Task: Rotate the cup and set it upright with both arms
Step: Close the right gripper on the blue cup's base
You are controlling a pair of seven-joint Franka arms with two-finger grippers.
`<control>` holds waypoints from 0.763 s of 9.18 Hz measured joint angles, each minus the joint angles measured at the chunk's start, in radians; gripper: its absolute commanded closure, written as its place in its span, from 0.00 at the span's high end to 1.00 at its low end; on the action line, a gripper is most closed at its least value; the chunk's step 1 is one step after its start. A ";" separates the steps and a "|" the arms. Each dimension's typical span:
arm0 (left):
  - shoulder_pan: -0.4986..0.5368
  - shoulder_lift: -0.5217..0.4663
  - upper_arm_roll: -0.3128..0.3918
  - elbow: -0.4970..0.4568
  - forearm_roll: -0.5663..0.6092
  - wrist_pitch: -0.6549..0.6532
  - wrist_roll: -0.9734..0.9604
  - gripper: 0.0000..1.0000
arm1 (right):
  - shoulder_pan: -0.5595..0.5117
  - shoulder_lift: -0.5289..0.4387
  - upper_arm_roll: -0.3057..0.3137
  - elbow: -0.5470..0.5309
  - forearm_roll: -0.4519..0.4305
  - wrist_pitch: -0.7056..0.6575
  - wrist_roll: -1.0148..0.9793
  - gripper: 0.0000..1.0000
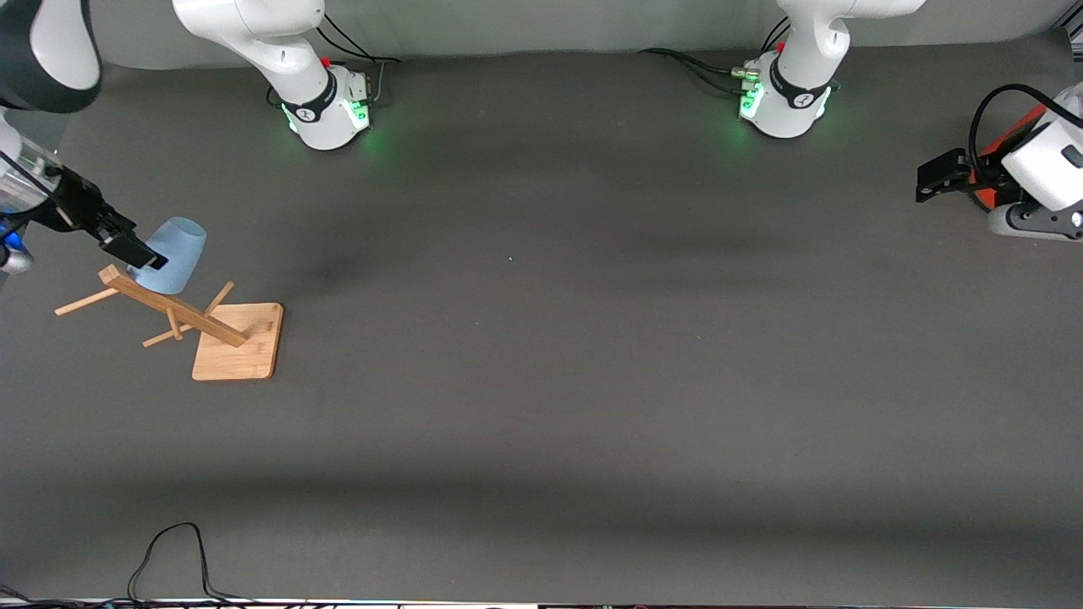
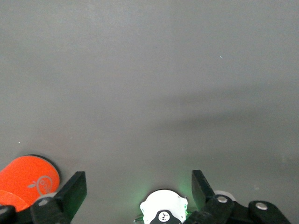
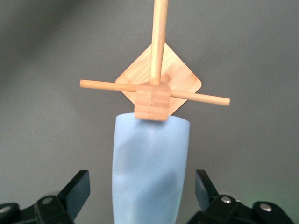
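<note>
We see both grippers with fingers spread wide.
The right gripper [image 3: 142,196] straddles the cup [image 3: 150,163] on the wooden rack [image 1: 233,338], not pinching; the left gripper [image 2: 138,191] waits, holding nothing.

High front cam; two close wrist cams.

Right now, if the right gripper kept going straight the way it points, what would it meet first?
The cup. The right gripper is open, with the pale-blue cup already between its fingers, hanging on a peg of the wooden rack. Going on, the rack's post would likely come next, though depth is hard to judge.
</note>
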 measured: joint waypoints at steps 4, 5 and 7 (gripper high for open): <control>-0.002 0.000 -0.001 0.000 -0.012 -0.005 0.003 1.00 | 0.000 0.007 -0.024 -0.059 0.000 0.073 0.000 1.00; -0.002 0.000 -0.001 0.000 -0.014 -0.008 0.009 1.00 | 0.000 0.014 -0.024 -0.061 0.000 0.082 0.000 1.00; -0.002 0.000 0.002 0.000 -0.014 -0.012 0.015 1.00 | 0.000 0.034 -0.024 -0.063 0.001 0.100 0.000 0.99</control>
